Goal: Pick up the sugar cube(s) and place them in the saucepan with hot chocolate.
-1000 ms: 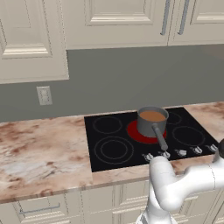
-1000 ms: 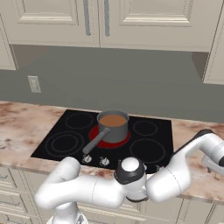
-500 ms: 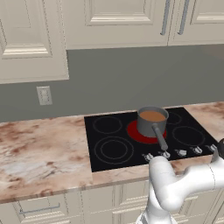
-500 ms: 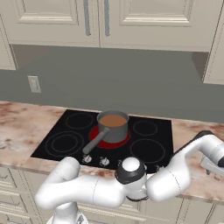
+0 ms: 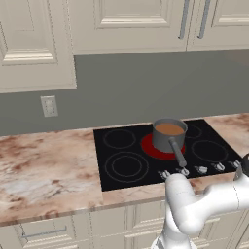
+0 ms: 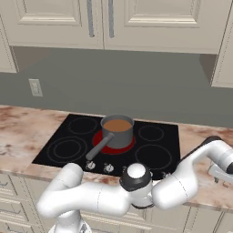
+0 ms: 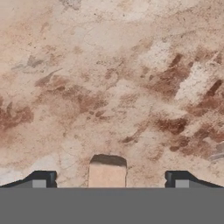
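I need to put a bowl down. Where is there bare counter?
The counter left of the cooktop lies bare below the outlet. The cooktop's middle is taken by the saucepan; the arm crowds the counter right of it.

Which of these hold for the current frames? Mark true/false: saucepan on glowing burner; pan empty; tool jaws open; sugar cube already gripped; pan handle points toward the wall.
1. The small grey metal saucepan sits on the glowing red burner. True.
2. The saucepan is empty. False: it holds light-brown hot chocolate.
3. The tool has its jaws open. True.
4. The pale tan sugar cube is already gripped. False: it rests on the marbled beige countertop between the spread fingertips, with gaps either side.
5. The saucepan's handle points toward the wall. False: it points toward the counter's front edge.
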You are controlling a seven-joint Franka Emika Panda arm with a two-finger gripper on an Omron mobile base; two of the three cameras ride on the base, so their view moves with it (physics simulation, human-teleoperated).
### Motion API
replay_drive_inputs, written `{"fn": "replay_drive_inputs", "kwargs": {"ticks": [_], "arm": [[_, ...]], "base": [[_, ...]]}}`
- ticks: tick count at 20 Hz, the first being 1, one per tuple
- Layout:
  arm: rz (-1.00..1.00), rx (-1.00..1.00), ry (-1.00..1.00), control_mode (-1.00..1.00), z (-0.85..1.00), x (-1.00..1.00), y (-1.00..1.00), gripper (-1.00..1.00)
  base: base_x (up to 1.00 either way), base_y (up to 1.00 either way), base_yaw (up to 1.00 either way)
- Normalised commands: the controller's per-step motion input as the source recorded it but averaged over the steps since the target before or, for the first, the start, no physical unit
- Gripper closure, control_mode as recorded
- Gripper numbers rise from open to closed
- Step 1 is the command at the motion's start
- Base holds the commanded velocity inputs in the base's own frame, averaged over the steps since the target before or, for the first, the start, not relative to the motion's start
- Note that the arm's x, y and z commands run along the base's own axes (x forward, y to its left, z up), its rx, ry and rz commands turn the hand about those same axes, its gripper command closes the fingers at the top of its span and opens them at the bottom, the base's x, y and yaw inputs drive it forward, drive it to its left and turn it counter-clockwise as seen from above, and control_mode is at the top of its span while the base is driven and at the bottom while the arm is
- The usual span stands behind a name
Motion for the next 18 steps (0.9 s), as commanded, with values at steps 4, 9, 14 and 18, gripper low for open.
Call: {"fn": "replay_drive_inputs", "kwargs": {"ticks": [4,9,14,18], "arm": [[0.06,0.01,0.00,-1.00,-0.09,0.12,0.00,-1.00],[0.01,0.03,0.00,-1.00,-0.01,0.07,0.00,-1.00],[0.00,0.05,0.00,-1.00,0.00,0.03,0.00,-1.00],[0.00,0.03,-0.01,-1.00,-0.03,0.09,0.00,-1.00]], "base": [[0.00,0.00,0.00],[0.00,0.00,0.00],[0.00,0.00,0.00],[0.00,0.00,0.00]]}}
